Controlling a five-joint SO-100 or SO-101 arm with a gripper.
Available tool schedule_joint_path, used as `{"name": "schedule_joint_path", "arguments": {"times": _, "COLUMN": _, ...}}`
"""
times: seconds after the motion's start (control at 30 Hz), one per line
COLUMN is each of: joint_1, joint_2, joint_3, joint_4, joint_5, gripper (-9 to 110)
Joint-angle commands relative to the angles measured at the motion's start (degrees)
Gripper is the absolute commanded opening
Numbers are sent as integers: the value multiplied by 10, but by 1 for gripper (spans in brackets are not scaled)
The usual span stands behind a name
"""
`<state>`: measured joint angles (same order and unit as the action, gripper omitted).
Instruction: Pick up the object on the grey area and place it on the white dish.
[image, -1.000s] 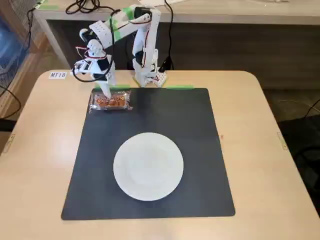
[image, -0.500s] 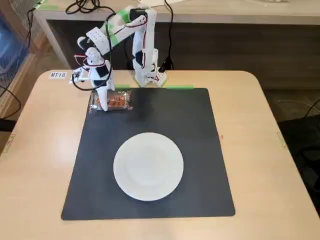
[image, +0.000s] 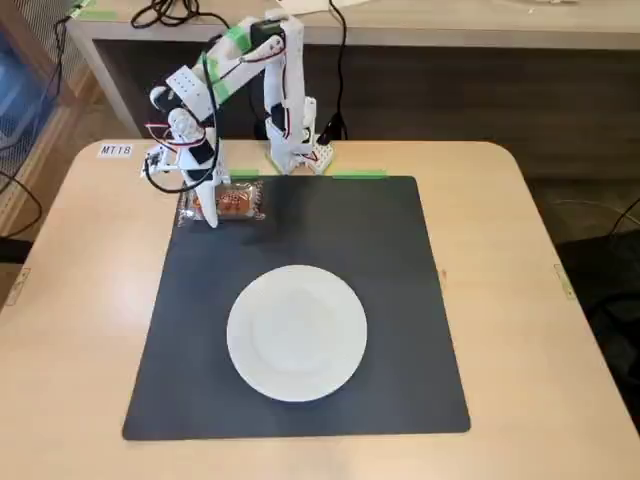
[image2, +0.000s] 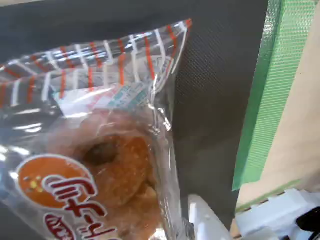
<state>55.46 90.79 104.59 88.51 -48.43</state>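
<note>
The object (image: 235, 203) is a clear packet with orange-brown ring doughnuts and red print. It lies flat at the far left corner of the grey area (image: 390, 270), its left end over the mat's edge. My gripper (image: 213, 208) is lowered onto it with the jaws open, one on each side of the packet. In the wrist view the packet (image2: 95, 165) fills the left half and one white finger (image2: 204, 220) shows beside it on the mat (image2: 220, 80). The white dish (image: 297, 332) sits empty on the mat's near middle.
The arm's base (image: 295, 150) stands at the table's far edge behind the mat. Green tape (image2: 272, 90) runs along the mat's far edge. The light wooden tabletop (image: 70, 260) surrounds the mat. Cables hang behind the base.
</note>
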Motion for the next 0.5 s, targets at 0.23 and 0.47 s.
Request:
{"name": "schedule_joint_path", "arguments": {"times": 0.23, "joint_1": -4, "joint_2": -78, "joint_3": -52, "joint_4": -1, "joint_5": 3, "gripper": 45}}
{"name": "schedule_joint_path", "arguments": {"times": 0.47, "joint_1": -6, "joint_2": -148, "joint_3": -80, "joint_4": -3, "joint_5": 14, "gripper": 41}}
